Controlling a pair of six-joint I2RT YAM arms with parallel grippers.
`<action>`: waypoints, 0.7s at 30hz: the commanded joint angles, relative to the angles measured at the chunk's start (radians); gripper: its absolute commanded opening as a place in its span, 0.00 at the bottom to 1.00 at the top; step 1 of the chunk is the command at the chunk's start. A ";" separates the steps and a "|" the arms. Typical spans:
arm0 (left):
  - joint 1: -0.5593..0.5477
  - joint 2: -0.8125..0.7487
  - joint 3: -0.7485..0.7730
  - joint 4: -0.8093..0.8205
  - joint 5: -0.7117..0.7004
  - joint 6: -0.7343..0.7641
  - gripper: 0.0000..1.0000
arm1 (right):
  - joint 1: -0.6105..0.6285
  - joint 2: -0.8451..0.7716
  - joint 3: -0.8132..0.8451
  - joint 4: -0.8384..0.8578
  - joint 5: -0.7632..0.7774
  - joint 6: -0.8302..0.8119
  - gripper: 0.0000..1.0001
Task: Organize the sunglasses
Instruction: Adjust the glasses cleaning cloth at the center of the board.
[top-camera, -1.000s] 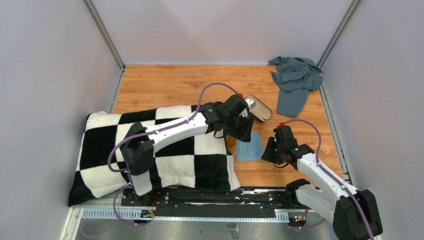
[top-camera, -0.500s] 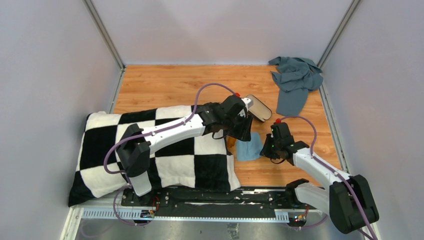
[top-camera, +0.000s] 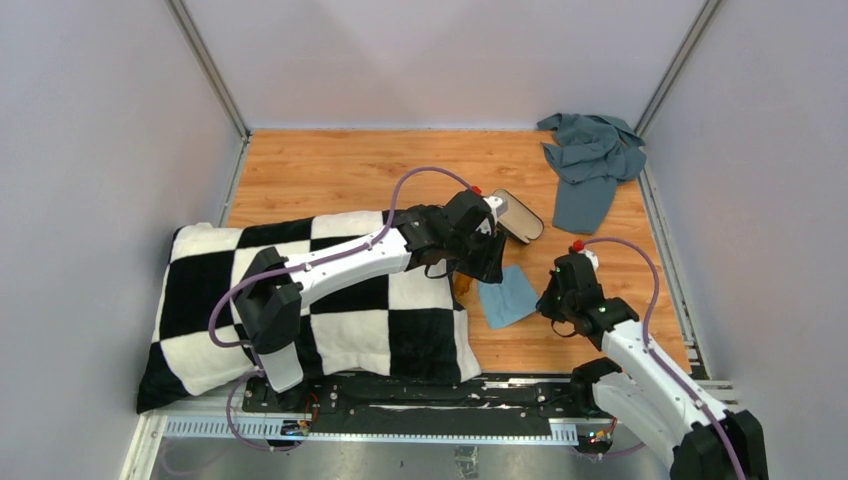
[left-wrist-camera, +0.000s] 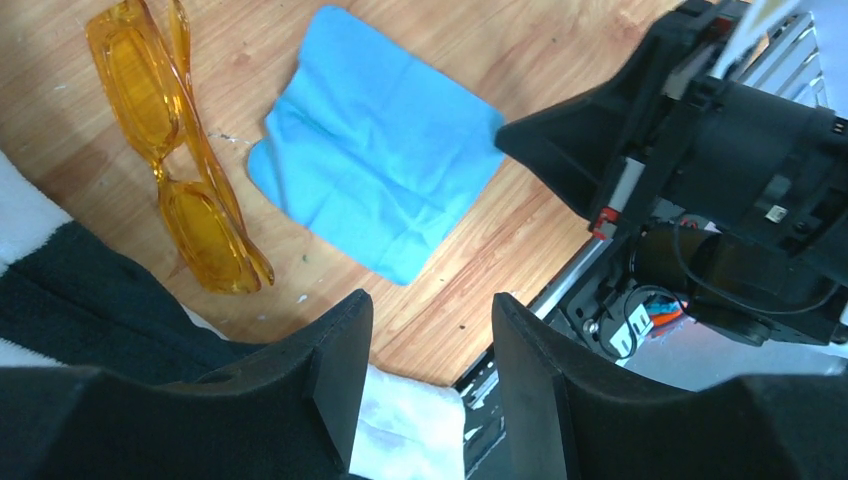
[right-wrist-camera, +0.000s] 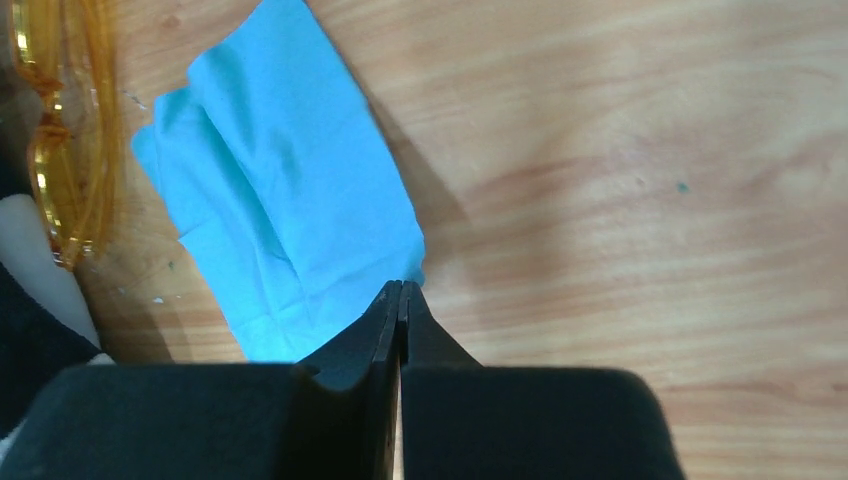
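Closing within the last second, the right pincer (right-wrist-camera: 400, 292) was brought together on a corner of the cloth (right-wrist-camera: 280, 200). The cloth was dragged and turned a little toward the right edge of the surface (top-camera: 330, 170), away from the sunglasses (left-wrist-camera: 165, 160). The sunglasses were left folded on the bare wood, against the right edge of the blanket (top-camera: 350, 300), just beside the cloth. The left pincer (left-wrist-camera: 425, 305) was held apart above them, clamped on nothing. The sunglasses were judged freed for a cleaner grasp, with the case (top-camera: 518, 215) not yet filled.
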 joint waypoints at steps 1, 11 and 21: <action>0.001 0.036 0.002 0.017 0.027 0.025 0.54 | 0.000 -0.108 -0.043 -0.198 0.074 0.078 0.00; 0.001 0.136 0.050 0.000 0.087 0.044 0.55 | 0.032 -0.275 -0.020 -0.418 0.083 0.229 0.00; 0.001 0.207 0.105 -0.024 0.071 0.095 0.58 | 0.057 -0.258 0.045 -0.367 0.160 0.187 0.46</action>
